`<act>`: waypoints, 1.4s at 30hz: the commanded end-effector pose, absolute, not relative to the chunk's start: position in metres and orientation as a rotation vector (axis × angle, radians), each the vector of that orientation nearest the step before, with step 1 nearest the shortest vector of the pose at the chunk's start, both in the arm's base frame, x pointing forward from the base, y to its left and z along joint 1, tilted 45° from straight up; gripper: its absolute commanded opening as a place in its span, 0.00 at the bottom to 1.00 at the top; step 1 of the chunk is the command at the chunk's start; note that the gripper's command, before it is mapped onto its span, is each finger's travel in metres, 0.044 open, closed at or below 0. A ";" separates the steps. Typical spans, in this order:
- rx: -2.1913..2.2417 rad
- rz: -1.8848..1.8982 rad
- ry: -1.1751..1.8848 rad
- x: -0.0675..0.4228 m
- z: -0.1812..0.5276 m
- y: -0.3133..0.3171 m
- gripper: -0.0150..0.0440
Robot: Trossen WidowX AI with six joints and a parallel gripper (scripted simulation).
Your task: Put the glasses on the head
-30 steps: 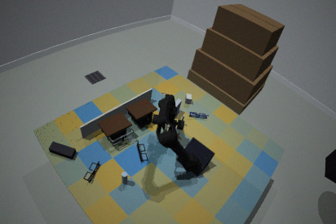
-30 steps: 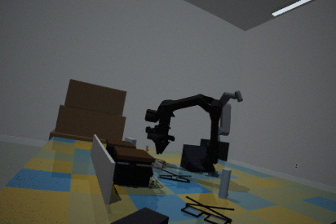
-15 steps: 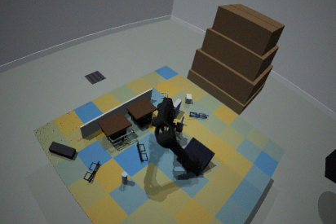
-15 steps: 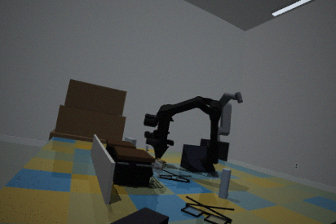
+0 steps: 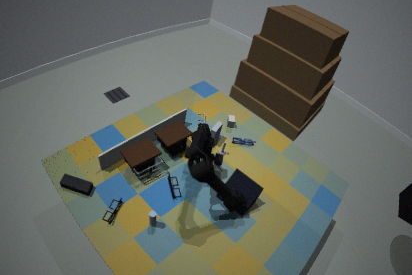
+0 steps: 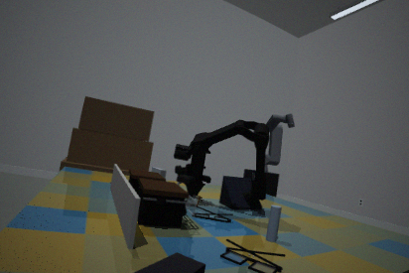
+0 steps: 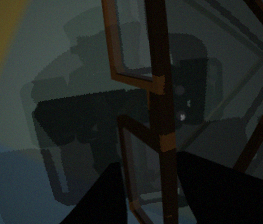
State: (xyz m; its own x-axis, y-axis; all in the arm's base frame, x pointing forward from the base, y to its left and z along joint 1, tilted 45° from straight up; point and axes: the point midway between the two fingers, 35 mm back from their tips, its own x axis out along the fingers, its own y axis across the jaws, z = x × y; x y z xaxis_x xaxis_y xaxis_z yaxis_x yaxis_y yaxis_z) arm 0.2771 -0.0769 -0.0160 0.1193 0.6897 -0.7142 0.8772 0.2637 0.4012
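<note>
The tortoiseshell glasses (image 7: 168,120) stretch upright through the wrist view, their brown-amber front bar passing between my fingers. My gripper (image 7: 148,167) (image 6: 197,194) points down with its fingers apart, one on each side of the frame; no grip on it shows. In the top view the arm hides the glasses and fingertips. Two dark blocks with brown tops, apparently the display heads, stand by the white board: one nearer the arm (image 5: 173,133), the other farther left (image 5: 141,153). The green tag cannot be made out.
A white board (image 5: 145,137) (image 6: 124,205) stands behind the blocks. Near the arm are a grey block (image 5: 216,130), a small pedestal (image 5: 220,152) and blue glasses (image 5: 243,141). Black glasses (image 5: 174,189), another dark pair (image 5: 113,210), a grey cylinder (image 5: 153,218) (image 6: 273,223) and a dark case (image 5: 76,184) lie farther off.
</note>
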 end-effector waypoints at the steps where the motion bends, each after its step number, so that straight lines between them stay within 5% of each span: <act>1: 1.488 -0.258 1.629 0.276 -0.019 -0.072 0.46; 13: 1.488 -0.258 1.630 0.270 -0.021 -0.074 0.46; 31: 1.487 -0.261 1.624 0.273 -0.019 -0.075 0.25; 42: 1.485 -0.265 1.624 0.273 0.000 -0.097 0.25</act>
State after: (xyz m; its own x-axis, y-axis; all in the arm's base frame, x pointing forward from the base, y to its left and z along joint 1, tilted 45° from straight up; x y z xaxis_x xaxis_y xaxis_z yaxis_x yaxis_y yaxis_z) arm 0.2720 -0.0869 -0.0079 0.1130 0.6982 -0.7070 0.8854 0.2522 0.3906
